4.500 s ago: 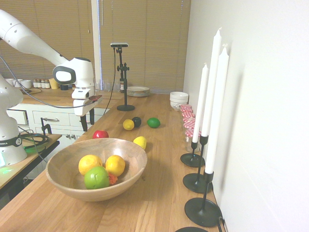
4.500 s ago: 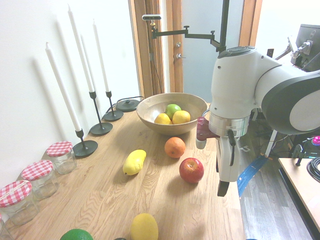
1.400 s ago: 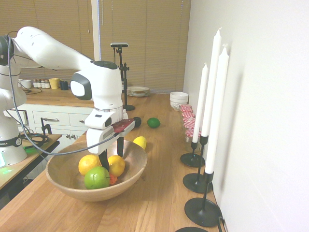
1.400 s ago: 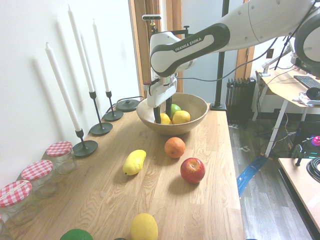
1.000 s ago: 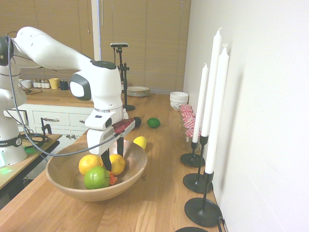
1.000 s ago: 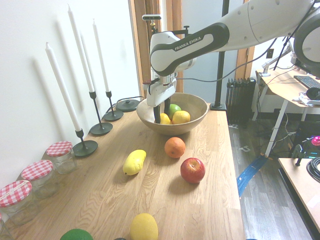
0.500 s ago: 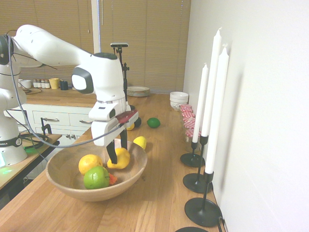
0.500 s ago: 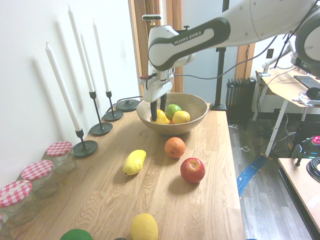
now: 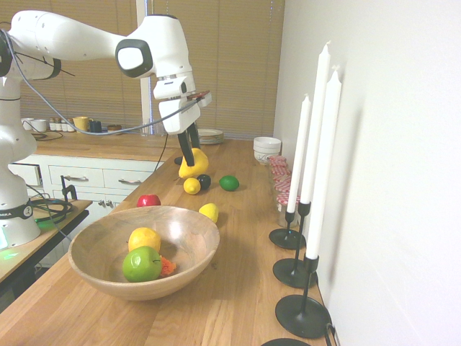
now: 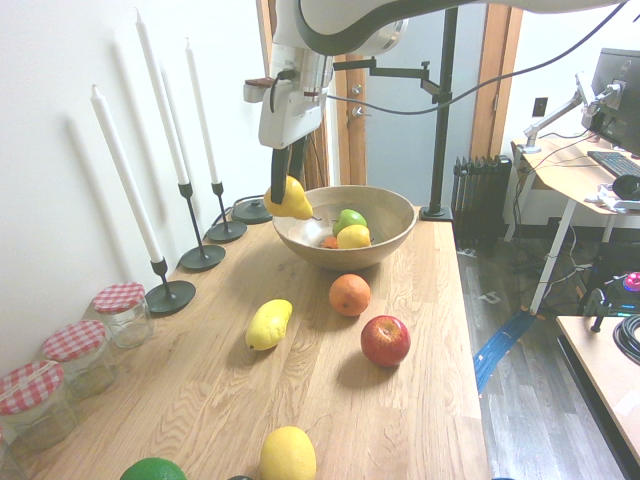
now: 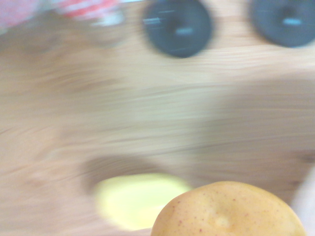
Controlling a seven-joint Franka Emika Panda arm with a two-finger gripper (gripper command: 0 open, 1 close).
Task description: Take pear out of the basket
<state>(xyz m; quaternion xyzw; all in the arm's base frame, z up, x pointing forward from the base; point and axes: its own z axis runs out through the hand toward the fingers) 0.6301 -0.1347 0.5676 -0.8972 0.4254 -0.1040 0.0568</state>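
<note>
Your gripper is clamped on the pear, which hangs from its fingertips, lifted clear of the basket toward its 1 o'clock. Only your wrist view shows a blurred lemon beneath the pear. You'll find no legible writing.

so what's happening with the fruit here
The white arm's gripper is shut on the pear and holds it in the air, clear of the wooden basket. A green apple and a rounder yellow-orange fruit are left in the basket. Lemons, a red apple and an orange lie loose on the counter.
</note>
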